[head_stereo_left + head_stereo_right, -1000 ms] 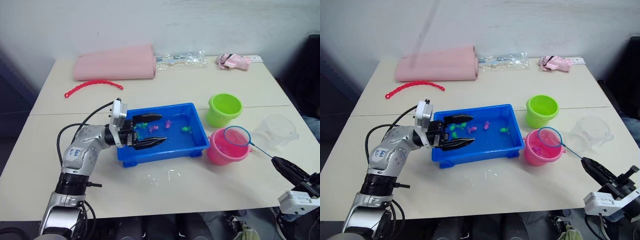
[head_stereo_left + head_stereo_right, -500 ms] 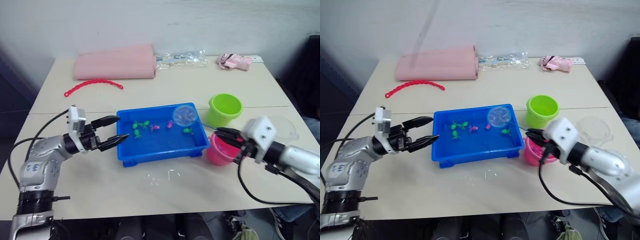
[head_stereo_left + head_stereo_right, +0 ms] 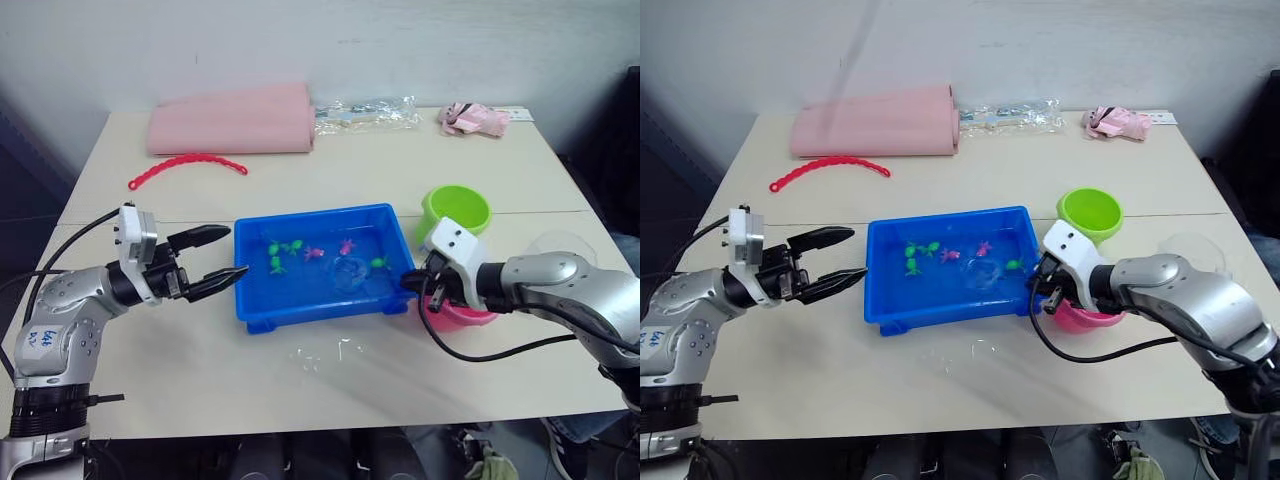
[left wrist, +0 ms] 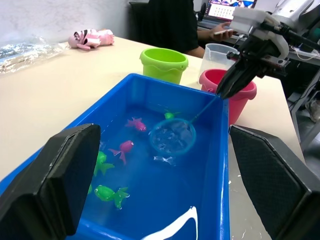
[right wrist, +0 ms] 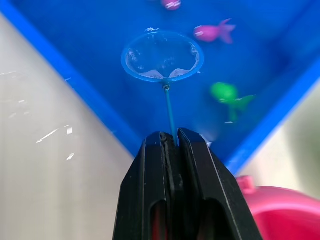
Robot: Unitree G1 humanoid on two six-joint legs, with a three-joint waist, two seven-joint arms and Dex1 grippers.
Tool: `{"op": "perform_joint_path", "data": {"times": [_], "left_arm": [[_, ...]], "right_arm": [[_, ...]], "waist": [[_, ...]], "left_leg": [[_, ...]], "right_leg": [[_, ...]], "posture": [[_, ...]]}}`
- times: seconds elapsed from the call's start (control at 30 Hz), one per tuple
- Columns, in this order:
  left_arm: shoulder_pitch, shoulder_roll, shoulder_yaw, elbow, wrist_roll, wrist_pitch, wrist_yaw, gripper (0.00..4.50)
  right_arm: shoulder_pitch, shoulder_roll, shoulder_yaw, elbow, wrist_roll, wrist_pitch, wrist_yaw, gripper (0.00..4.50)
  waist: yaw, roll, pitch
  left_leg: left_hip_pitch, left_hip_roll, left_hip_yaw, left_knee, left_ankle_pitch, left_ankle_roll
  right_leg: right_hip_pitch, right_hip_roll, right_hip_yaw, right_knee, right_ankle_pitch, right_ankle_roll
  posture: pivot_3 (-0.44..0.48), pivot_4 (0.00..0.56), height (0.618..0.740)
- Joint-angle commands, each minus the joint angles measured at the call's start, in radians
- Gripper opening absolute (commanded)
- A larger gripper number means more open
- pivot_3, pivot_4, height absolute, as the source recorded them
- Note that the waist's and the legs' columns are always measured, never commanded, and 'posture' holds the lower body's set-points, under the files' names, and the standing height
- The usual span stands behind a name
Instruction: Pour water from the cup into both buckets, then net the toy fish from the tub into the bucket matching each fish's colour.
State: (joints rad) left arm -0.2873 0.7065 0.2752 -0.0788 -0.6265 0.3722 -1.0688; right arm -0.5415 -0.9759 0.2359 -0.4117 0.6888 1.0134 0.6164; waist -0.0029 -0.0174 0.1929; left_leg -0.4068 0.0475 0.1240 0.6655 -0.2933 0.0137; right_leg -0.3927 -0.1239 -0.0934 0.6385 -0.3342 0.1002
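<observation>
Soft, even indoor light, faint shadows, slight glare on wet patches, close foreground blurred.

Office: person at laptop (image 4: 220,10)

A small handwritten mark in blue sits on the grey shell of the left forearm (image 3: 40,340), too small and slanted to make out, and no other text, label, brand or number in view is readable.
</observation>
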Motion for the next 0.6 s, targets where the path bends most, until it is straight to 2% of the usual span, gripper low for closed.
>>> {"op": "perform_joint_path", "data": {"times": [0.03, 0.6], "left_arm": [[-0.020, 0.024, 0.018, -0.004, -0.004, -0.020, -0.017, 4.47], [-0.057, -0.003, -0.030, -0.058, -0.012, 0.009, 0.032, 4.47]], "right_arm": [[-0.019, 0.017, -0.003, 0.031, -0.037, 0.020, 0.033, 0.00], [-0.021, 0.228, -0.047, 0.160, -0.218, -0.043, -0.037, 0.00]], "waist": [[-0.001, 0.000, 0.000], [-0.001, 0.000, 0.000]], "left_leg": [[0.000, 0.000, 0.000, 0.000, 0.000, 0.000], [0.000, 0.001, 0.001, 0.000, 0.001, -0.001]], "right_leg": [[0.000, 0.002, 0.000, 0.000, 0.000, 0.000], [-0.001, 0.005, 0.002, 0.005, 0.001, 0.001]], "posture": [[0.000, 0.150, 0.740], [0.000, 0.150, 0.740]]}}
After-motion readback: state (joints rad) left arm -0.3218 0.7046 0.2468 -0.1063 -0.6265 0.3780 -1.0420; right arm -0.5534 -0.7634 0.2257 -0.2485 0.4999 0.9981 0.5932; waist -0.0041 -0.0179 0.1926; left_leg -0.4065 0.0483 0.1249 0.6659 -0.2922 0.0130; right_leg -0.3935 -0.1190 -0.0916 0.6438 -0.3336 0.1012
